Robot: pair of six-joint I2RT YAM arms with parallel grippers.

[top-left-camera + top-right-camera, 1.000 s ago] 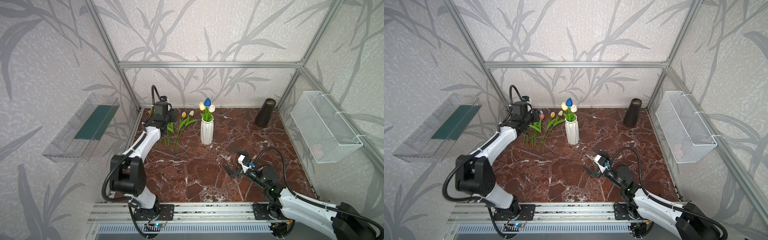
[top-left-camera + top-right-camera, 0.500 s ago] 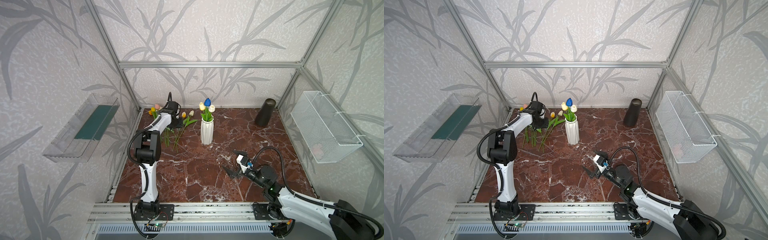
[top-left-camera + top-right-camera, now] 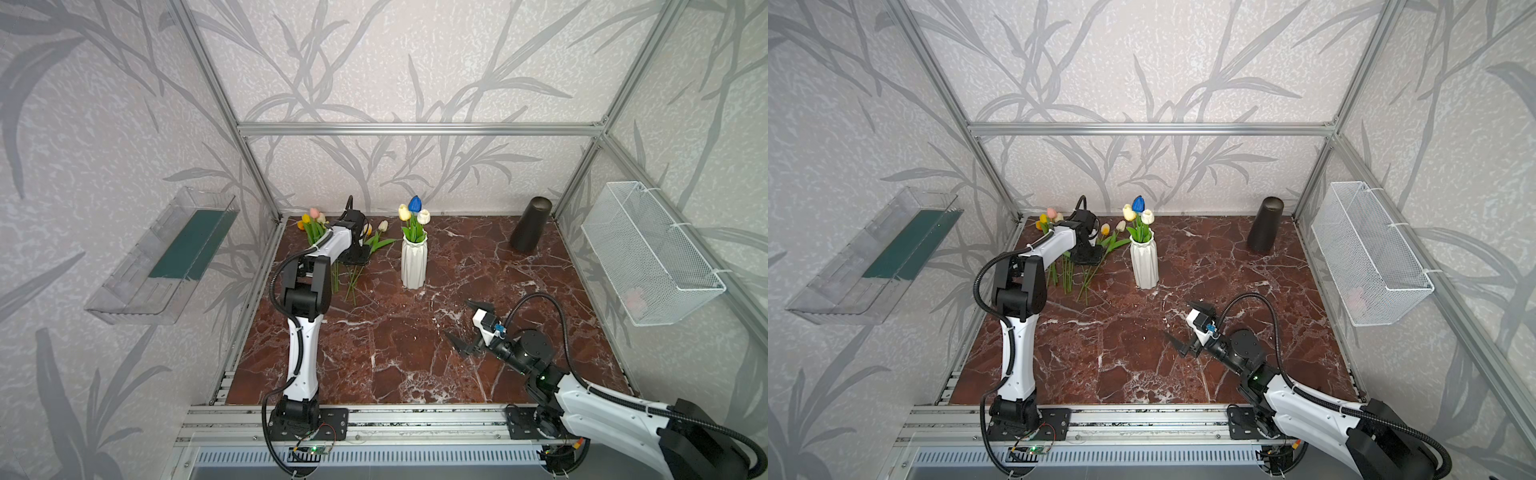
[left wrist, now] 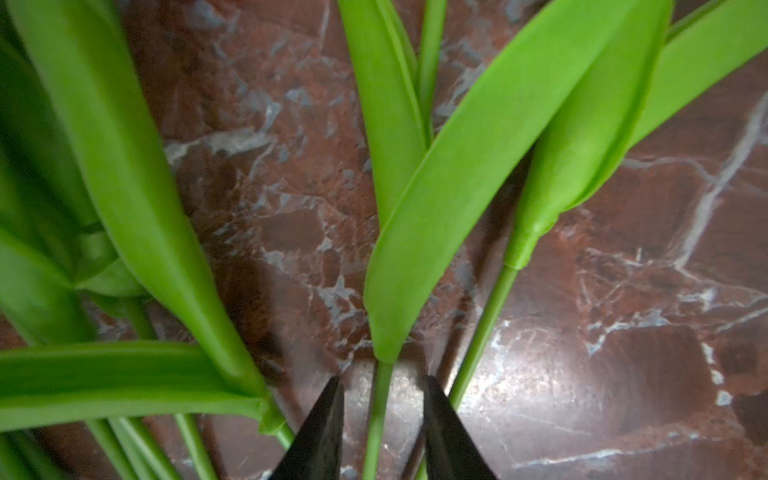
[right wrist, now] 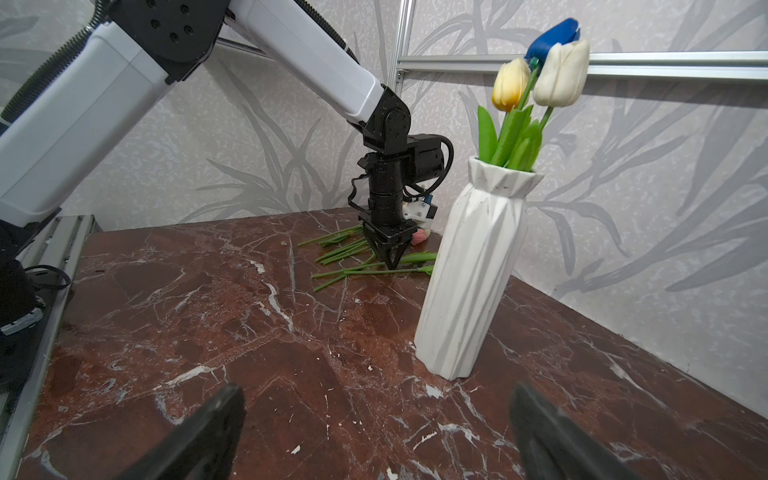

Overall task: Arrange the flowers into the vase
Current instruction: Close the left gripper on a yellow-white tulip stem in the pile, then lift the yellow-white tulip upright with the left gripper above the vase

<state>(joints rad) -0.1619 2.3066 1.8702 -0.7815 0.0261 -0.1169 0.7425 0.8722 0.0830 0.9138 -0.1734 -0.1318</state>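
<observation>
Flowers (image 3: 311,224): loose bunch lies flat on table (image 3: 415,365) at back left, just beside vase (image 3: 413,262), heads toward back wall, stems fanned toward the front. Left gripper (image 4: 380,384) is down among them, tips at the stems. Its jaws are narrowly apart, straddling one bare stem (image 4: 377,419) just below its leaf (image 4: 457,187), with a gap showing on each side, so nothing pinched yet. Right gripper (image 3: 461,320) spread wide, empty, raised well above front right of table, well apart from vase. Step in hand, by my reading: take this one stem. To do it well, shut on the bare stem only. A second stem (image 4: 483,332) runs just beside one finger and a leaf base sits near the other, so keep centred or two may come up together. Lift straight until the cut end clears its neighbours, then turn head-up before going to the vase. Mouth is narrow and already holds three (yellow, blue, white), so aim for the free side. Thin stem may swivel in the pinch. Look: long thin green stems, broad glossy leaves, small egg-shaped heads; orange, pink and cream among those lying down.
</observation>
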